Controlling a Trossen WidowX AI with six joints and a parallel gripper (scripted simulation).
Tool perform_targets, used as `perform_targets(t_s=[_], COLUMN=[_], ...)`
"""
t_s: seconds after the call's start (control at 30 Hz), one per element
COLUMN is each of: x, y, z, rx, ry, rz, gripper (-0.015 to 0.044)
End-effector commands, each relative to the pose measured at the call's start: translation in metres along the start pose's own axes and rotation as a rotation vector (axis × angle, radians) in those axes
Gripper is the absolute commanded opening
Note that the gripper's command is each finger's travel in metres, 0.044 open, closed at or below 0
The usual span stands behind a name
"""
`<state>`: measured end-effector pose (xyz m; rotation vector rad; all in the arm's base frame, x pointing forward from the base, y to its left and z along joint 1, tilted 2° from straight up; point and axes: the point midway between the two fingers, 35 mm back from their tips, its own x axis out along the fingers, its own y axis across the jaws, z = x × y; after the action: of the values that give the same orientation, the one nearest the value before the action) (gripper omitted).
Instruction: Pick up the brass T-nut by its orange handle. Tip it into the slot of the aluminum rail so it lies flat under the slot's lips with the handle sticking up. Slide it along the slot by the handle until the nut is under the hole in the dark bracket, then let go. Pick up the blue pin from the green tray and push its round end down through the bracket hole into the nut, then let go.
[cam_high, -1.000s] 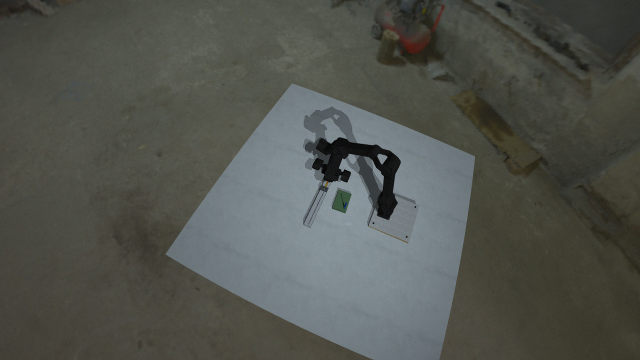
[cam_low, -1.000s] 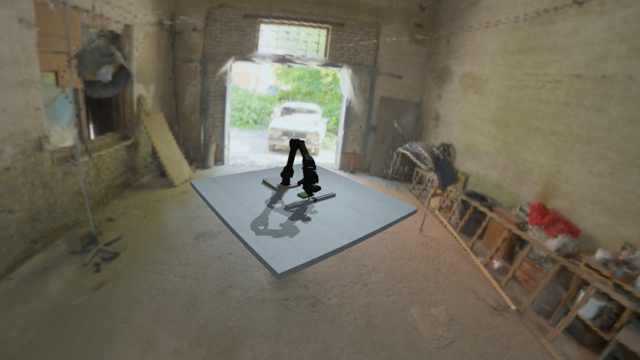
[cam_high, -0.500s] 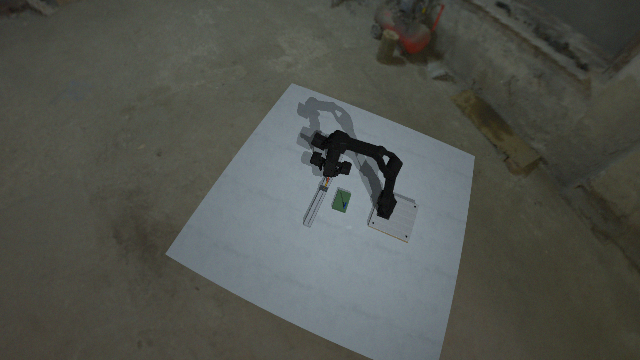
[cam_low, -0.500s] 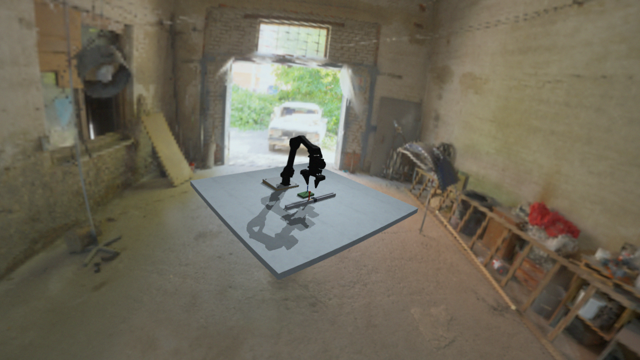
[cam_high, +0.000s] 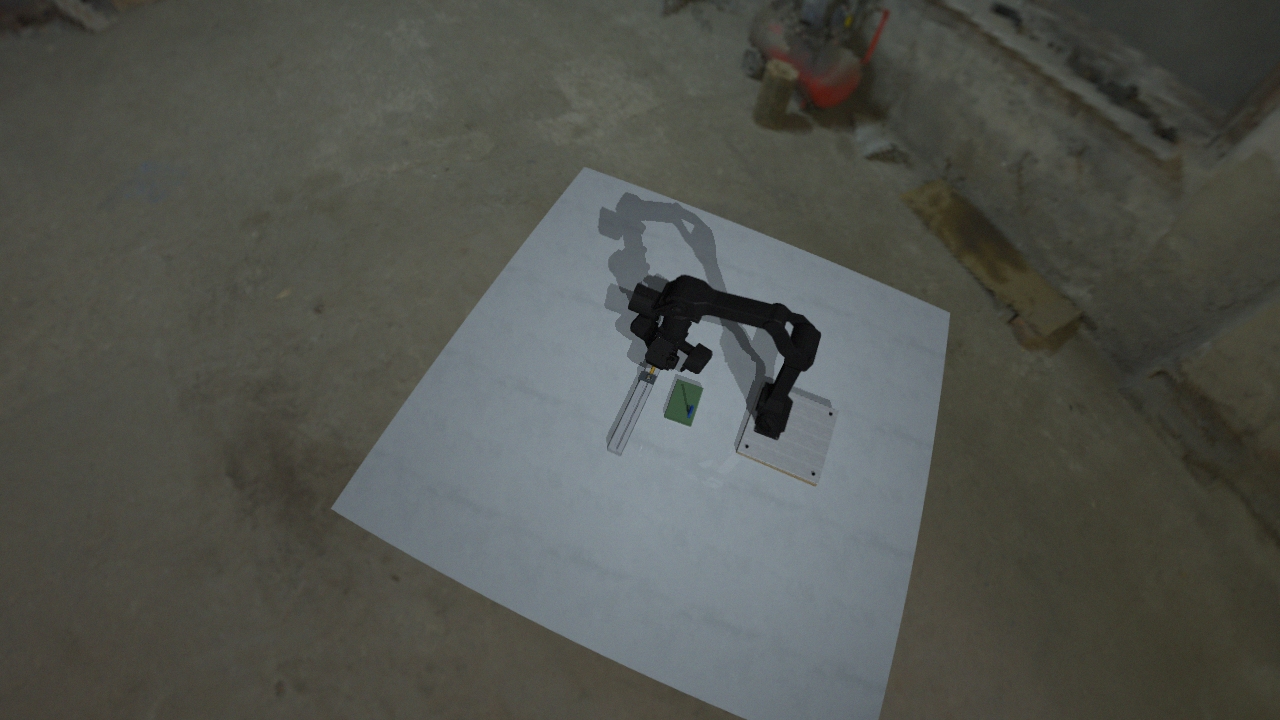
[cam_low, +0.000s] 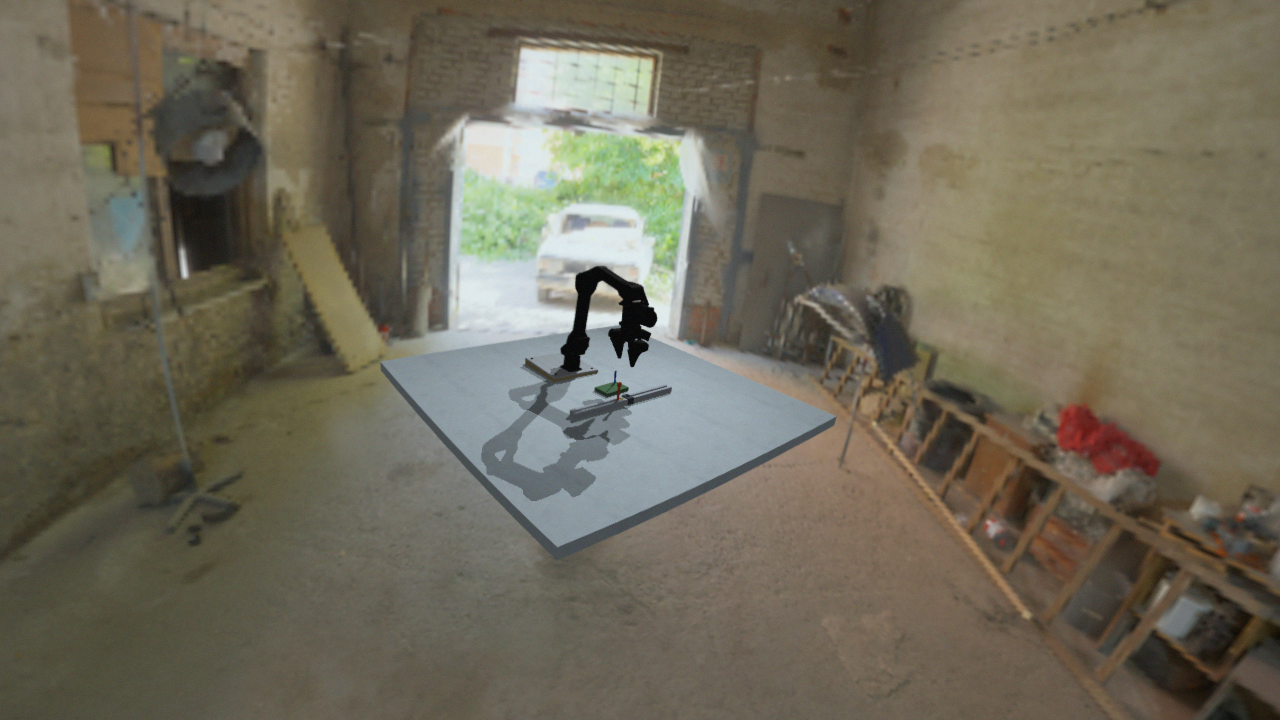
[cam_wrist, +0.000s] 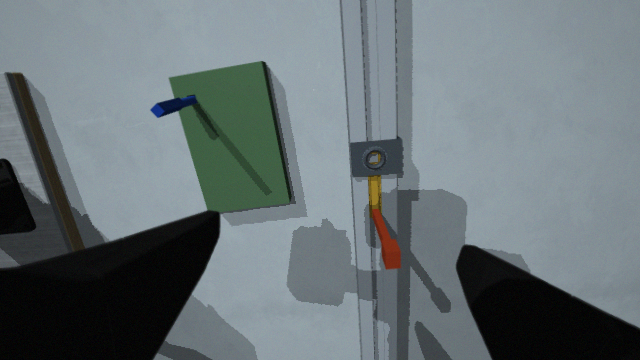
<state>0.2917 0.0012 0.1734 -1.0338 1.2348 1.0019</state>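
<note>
Wrist cam shows brass nut thru bracket hole, top doesn't; fingers wide, nothing held.

one rail, one dark bracket on it, one green tray, one blue pin in the tray, one T-nut with an orange handle, one arm, one table
</note>
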Motion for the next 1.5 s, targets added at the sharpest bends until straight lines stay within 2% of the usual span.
perform_targets(t_s=[0.0,0.23,0.7,1.0,1.47], x=[0.001,0.007,0.008,0.063,0.081], y=[0.053,0.106,0.107,0.108,0.107], z=[0.019,0.029,0.029,0.029,0.027], rx=[0.36,0.75,0.755,0.755,0.755], ry=[0.007,0.009,0.009,0.009,0.009], rz=[0.012,0.016,0.016,0.016,0.016], gripper=[0.044,0.044,0.044,0.044,0.044])
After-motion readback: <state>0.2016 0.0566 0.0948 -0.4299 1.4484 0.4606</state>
